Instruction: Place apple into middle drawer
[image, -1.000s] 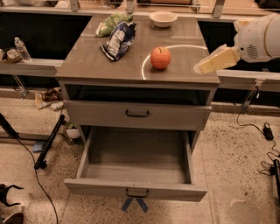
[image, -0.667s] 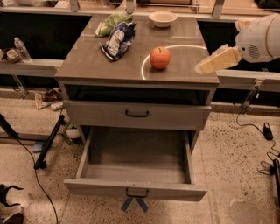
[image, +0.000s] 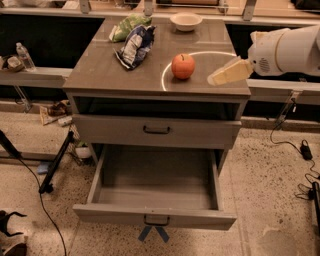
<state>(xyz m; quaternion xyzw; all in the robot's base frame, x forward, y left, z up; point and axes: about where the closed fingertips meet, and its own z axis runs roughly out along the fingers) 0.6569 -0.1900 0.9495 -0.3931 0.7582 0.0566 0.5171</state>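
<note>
The red-orange apple (image: 183, 66) stands upright on the grey cabinet top (image: 115, 75), right of centre, inside a bright ring of light. My gripper (image: 216, 78) hangs on a white arm that comes in from the right. It is well above the top's right edge and a short way right of the apple, not touching it. The middle drawer (image: 157, 175) is pulled out below, showing its bare inner floor and side walls. Its dark handle is at front centre.
A blue-and-white chip bag (image: 135, 45), a green bag (image: 127, 25) and a cream bowl (image: 186, 21) lie at the back of the top. A closed drawer front (image: 156, 130) sits above the open drawer. A black stand leg (image: 55, 165) and cables lie on the floor.
My gripper has moved a little to the left, closer to the apple. The apple and the drawer have not moved.
</note>
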